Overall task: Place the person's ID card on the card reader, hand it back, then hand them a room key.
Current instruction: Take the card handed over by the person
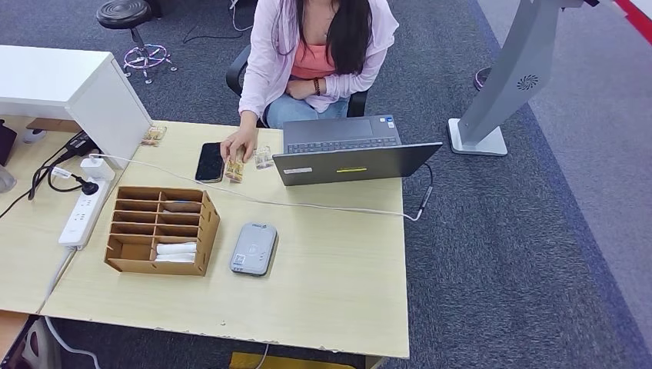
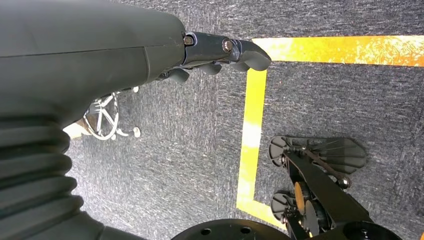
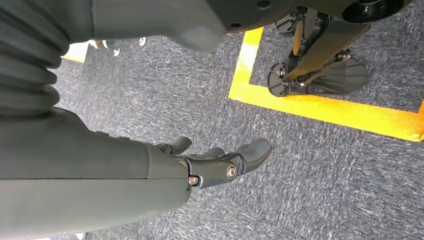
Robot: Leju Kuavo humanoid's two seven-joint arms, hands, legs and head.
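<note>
Left hand and right hand hang empty over carpet, fingers loosely spread | grey rounded card reader on wooden desk beside brown cardboard key rack, within reach | ID card: cannot tell, maybe under person's hand

It was an office — grey carpet, a wooden desk with a laptop, a power strip, swivel seating.

One card reader; one cardboard organizer; one laptop; one black phone; one power strip; one person; one stool.
</note>
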